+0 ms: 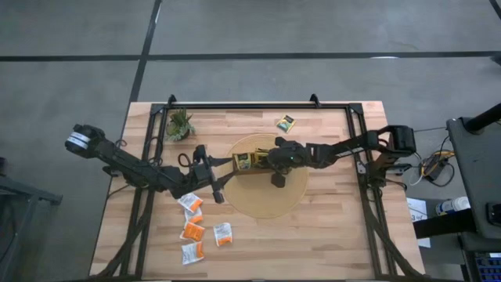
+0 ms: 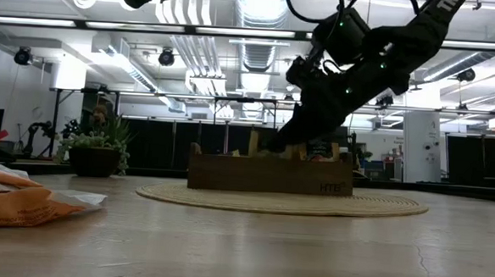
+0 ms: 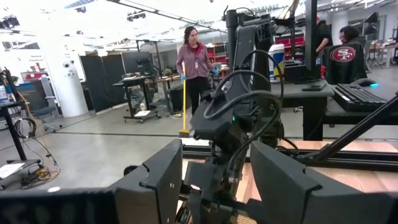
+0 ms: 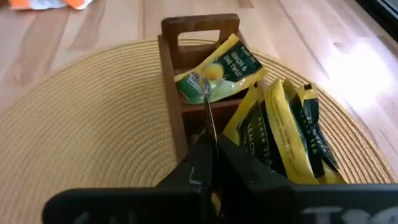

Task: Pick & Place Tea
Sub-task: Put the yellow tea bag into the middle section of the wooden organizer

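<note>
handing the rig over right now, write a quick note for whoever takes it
Right gripper: shut, over the wooden tray on the round mat, with a yellow sachet at its tips.
Left gripper: open, empty, waiting left of the mat.
Done: several yellow sachets stand in the tray.
Left: orange and white sachets lie on the table near the left arm; one yellow sachet lies beyond the mat near the far edge.

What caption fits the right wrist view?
Right gripper, fingers shut, above the wooden tray of yellow tea sachets on a woven mat.
</note>
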Tool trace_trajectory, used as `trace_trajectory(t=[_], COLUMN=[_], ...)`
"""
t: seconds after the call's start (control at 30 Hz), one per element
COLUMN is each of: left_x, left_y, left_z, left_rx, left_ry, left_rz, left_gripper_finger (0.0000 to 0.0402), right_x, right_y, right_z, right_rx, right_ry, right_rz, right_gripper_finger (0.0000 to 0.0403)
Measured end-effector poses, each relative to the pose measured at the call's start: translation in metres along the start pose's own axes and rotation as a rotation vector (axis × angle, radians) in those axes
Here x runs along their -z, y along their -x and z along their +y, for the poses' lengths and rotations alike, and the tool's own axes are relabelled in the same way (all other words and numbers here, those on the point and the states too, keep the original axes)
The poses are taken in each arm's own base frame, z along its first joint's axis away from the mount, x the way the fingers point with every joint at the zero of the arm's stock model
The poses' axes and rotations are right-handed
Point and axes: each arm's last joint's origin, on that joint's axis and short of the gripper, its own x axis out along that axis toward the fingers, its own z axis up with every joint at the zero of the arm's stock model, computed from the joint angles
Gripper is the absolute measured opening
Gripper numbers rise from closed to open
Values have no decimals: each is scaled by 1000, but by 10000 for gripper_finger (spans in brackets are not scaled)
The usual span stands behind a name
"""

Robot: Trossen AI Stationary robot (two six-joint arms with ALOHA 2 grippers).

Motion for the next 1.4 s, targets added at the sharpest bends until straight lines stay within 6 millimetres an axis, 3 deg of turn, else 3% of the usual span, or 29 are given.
trace_trajectory(t=[0.2,0.93,1.1,1.4], left_x=[1,2,2,2], left_y=[0,0,0,0], left_z=[0,0,0,0], left_rx=[3,4,4,4], left_ry=[-10,-14,-14,-17], left_rz=[11,14,14,17], left_gripper_finger=[183,183,183,183], right_x=[-8,-2,-2,-2], right_y=[10,3,3,4], right_z=[0,0,1,0], right_rx=[-4,-10,-10,33], right_ry=[-47,-55,-55,-54], right_rz=[-18,10,10,6], right_gripper_finger=[8,13,49,153])
